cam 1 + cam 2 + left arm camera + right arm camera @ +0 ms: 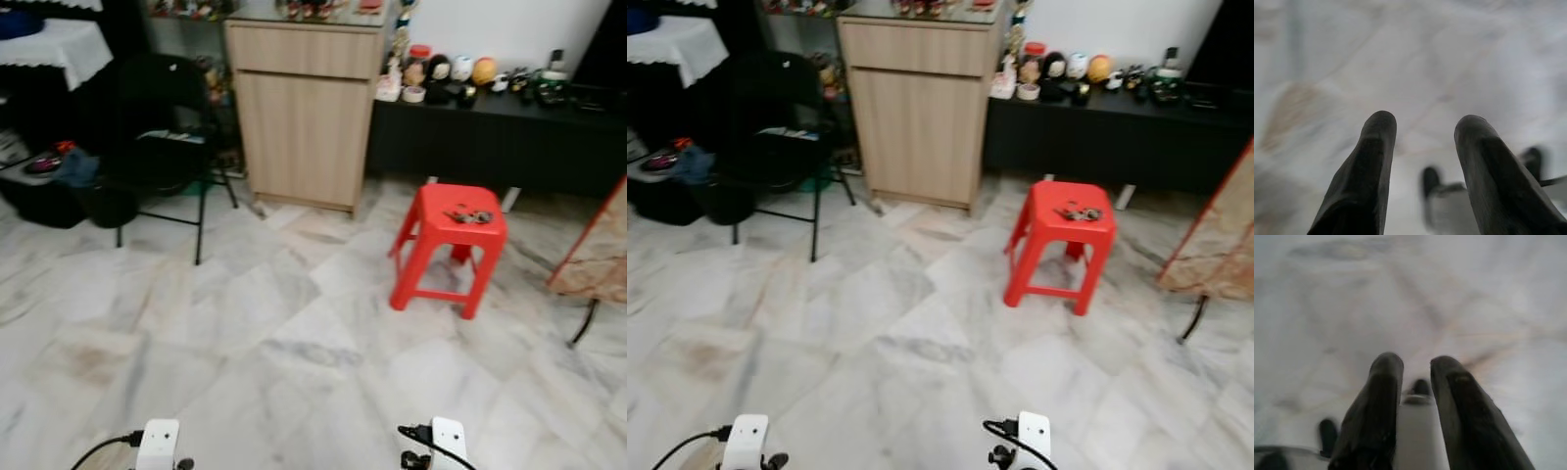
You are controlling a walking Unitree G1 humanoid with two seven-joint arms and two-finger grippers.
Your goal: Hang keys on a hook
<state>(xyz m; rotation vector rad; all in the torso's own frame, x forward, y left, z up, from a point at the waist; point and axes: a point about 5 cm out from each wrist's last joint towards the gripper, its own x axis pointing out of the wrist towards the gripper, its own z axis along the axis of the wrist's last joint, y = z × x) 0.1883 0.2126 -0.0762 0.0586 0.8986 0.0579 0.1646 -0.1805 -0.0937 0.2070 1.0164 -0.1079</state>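
You're basically at square one here. The keys (469,216) are lying on top of the red stool (448,245), well apart from you across the marble floor (245,333), nothing picked up yet. Your left gripper (1422,129) hangs low with fingers spread and empty; right gripper (1415,367) has a narrower gap, also holding nothing. Left to do: walk over, grab, find a hook, and I honestly can't spot one, the shots are a bit soft. Behind the stool there's a wooden cabinet (304,108), a dark bench (509,137) with knick-knacks, and a black folding chair (162,147) off to the left.
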